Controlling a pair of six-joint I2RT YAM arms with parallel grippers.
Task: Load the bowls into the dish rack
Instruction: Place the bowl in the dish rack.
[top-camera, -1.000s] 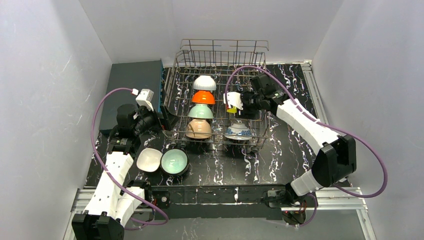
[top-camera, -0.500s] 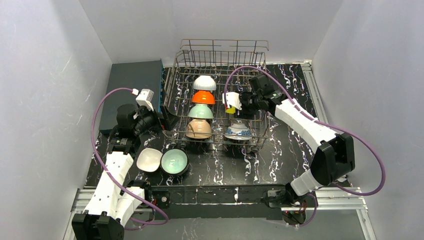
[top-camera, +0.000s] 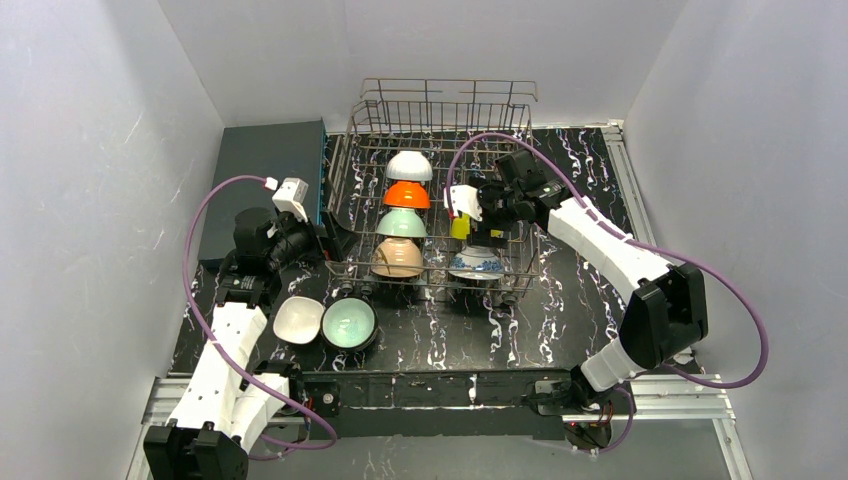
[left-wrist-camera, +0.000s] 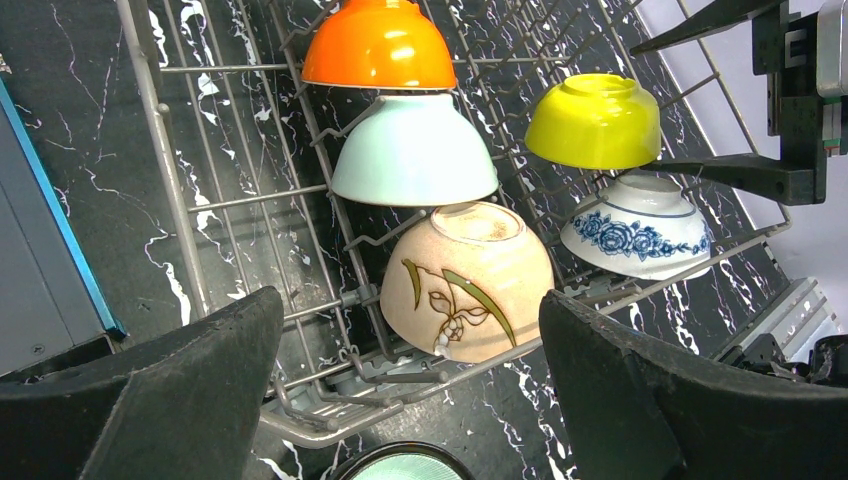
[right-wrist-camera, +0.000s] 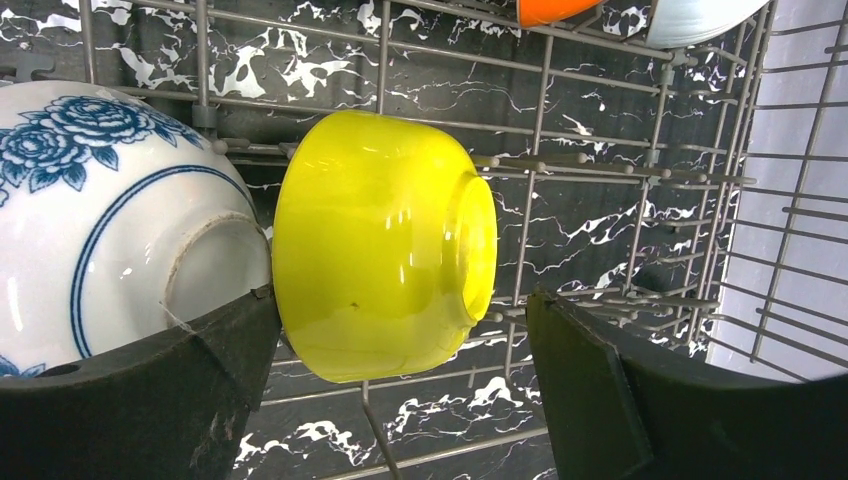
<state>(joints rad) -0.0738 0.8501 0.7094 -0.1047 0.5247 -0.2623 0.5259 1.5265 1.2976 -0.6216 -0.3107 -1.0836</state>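
The silver wire dish rack (top-camera: 345, 180) stands mid-table. Its left row holds a white bowl (top-camera: 409, 165), an orange bowl (top-camera: 406, 194), a mint bowl (top-camera: 401, 222) and a peach-tan bowl (top-camera: 397, 258), all upside down. The right row holds a blue-and-white bowl (top-camera: 476, 262) and a yellow bowl (top-camera: 461, 227). My right gripper (right-wrist-camera: 400, 300) is open around the yellow bowl (right-wrist-camera: 380, 240), which rests on the tines. My left gripper (left-wrist-camera: 410, 298) is open and empty over the rack's front left corner, near the peach-tan bowl (left-wrist-camera: 465, 280). A white bowl (top-camera: 297, 320) and a dark bowl with a mint inside (top-camera: 349, 324) sit on the table.
A flat dark grey slab (top-camera: 265, 175) lies left of the rack. The rack's raised back wall (top-camera: 445, 100) stands behind the bowls. White walls close in both sides. The table is black marble (top-camera: 560, 290).
The right gripper has moved slightly left and down, and the yellow bowl now sits lower in the rack behind the blue-and-white bowl. The left arm has not moved.
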